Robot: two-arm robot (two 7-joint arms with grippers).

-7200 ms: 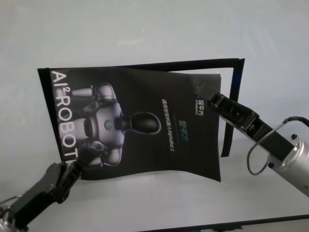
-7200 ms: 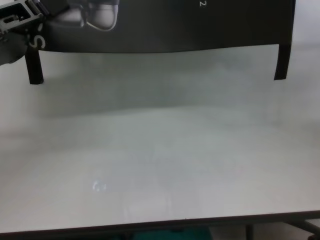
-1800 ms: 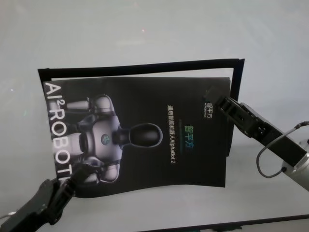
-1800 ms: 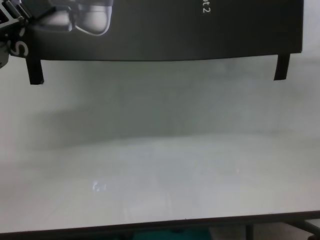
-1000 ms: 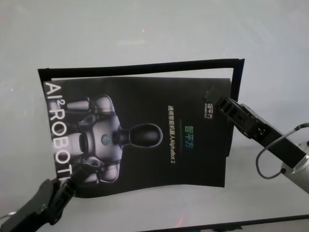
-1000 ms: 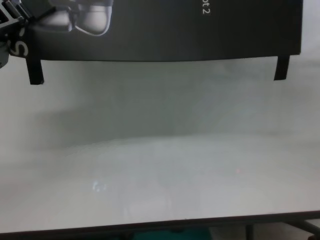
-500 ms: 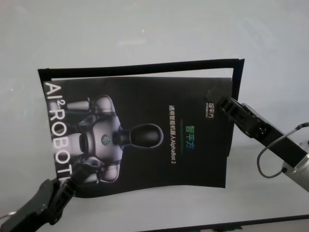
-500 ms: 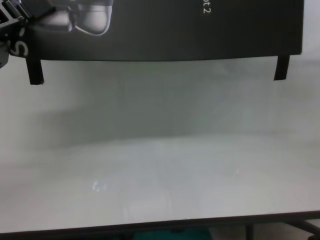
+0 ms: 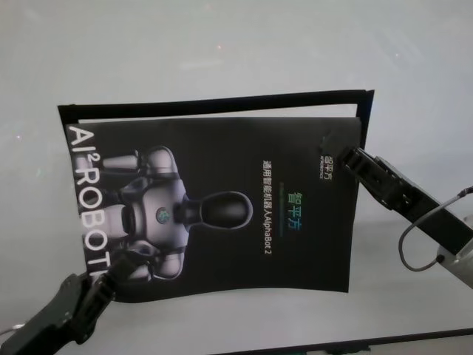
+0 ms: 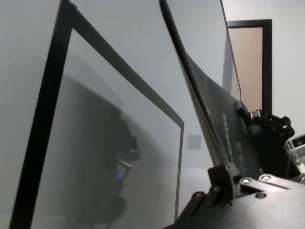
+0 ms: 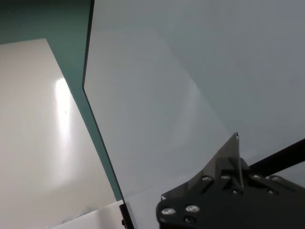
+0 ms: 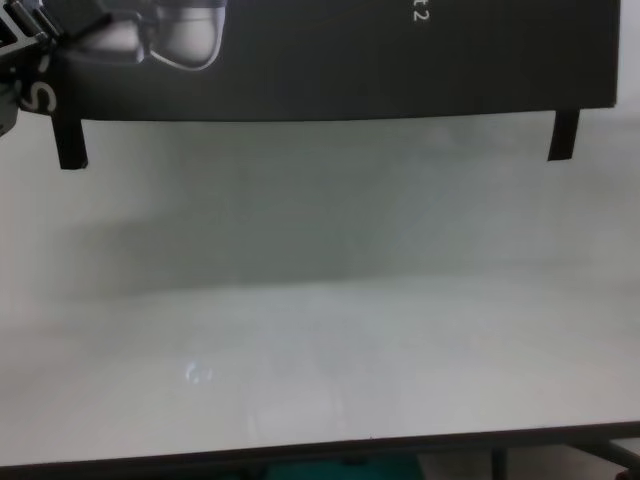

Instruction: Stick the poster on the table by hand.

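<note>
Poster [image 12: 330, 60] top cut off in chest view; near-left corner hidden by left gripper [image 9: 111, 277]; small print unreadable.

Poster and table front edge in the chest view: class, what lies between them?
Bare table; only two black tape strips hang from under the poster.
</note>
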